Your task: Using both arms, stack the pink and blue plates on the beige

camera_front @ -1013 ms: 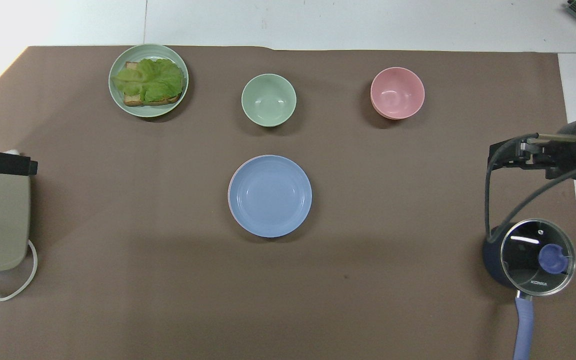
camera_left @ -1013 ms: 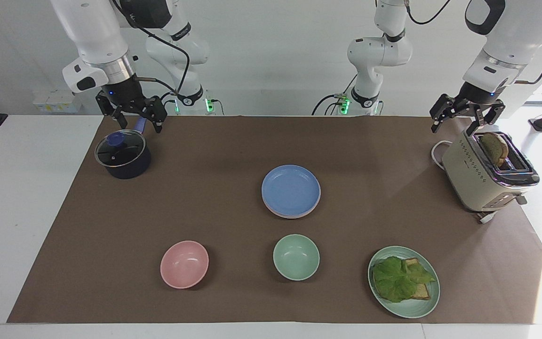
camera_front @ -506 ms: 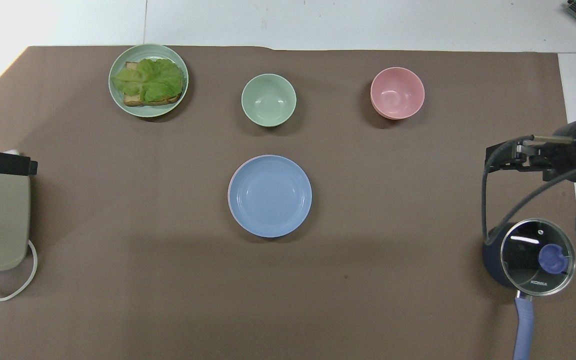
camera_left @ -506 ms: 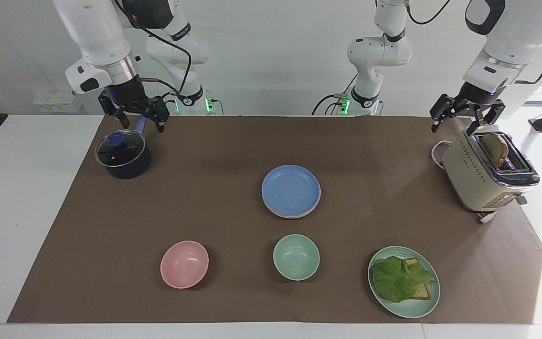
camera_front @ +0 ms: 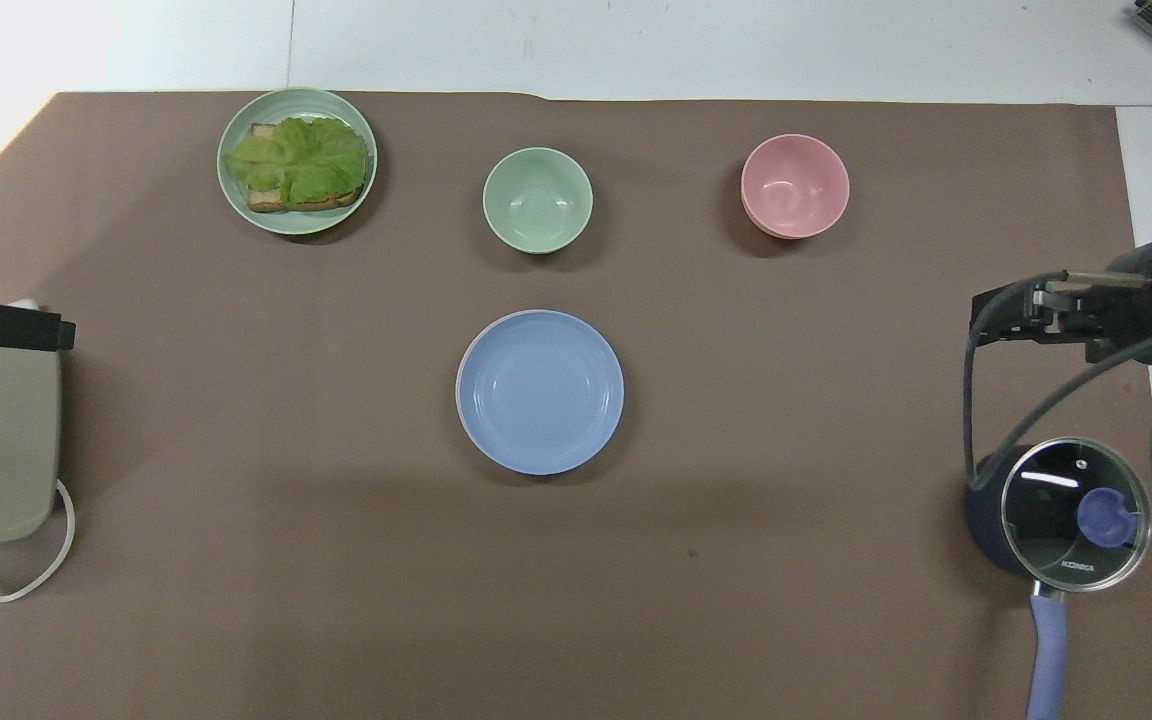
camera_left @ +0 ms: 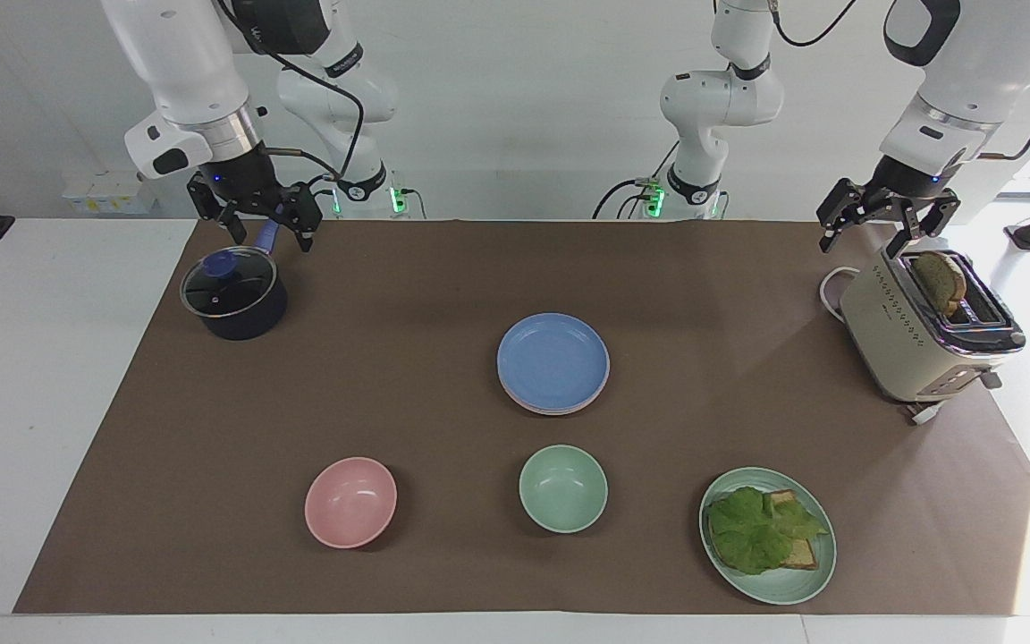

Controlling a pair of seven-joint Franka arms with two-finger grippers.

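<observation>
The blue plate is seen topping the stack, well apart from both spread, empty grippers, left gripper and right gripper; stacking is judged finished; no further grasp is called for.

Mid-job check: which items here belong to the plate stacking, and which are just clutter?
Job: blue plate topping the stack; pink plate, only its rim showing beneath. No beige plate visible.

Clutter: pink bowl, green bowl, lettuce-toast plate, toaster, lidded pot.
</observation>
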